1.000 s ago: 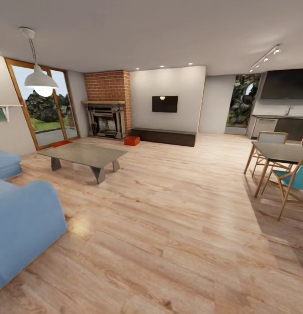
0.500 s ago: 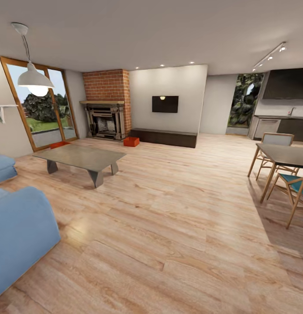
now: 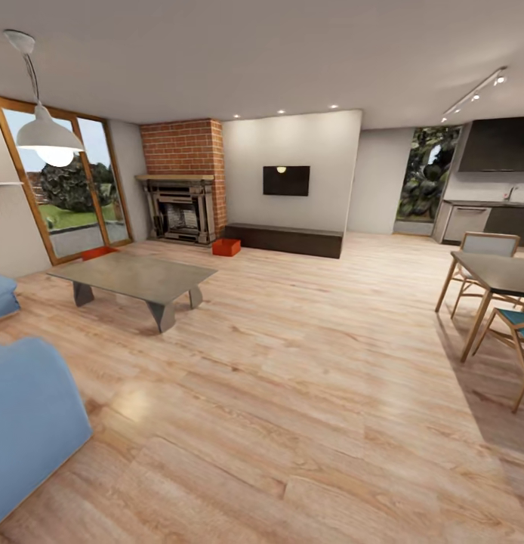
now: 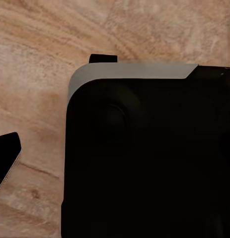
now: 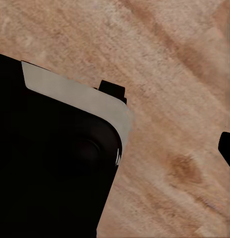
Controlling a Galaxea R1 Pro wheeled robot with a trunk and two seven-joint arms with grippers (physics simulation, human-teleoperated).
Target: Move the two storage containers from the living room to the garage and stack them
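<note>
Claw state: can't tell for either arm.

Head view: living room, wood floor. One container sits on the floor just beside the fireplace, on the side toward the dark low cabinet. Second container lies further from the fireplace, by the glass doors, partly hidden behind the grey coffee table. Both well apart from the robot. Judging by that, this is the approach step: nothing picked up yet. Next move calls for driving past the coffee table to the fireplace container, then lowering an arm to floor level. No readable writing; wall TV is blank.

Left wrist view: dark robot body over wood planks, a black tip at the edge. No labels.

Right wrist view: same, dark body with grey rim, planks beneath. No labels.
</note>
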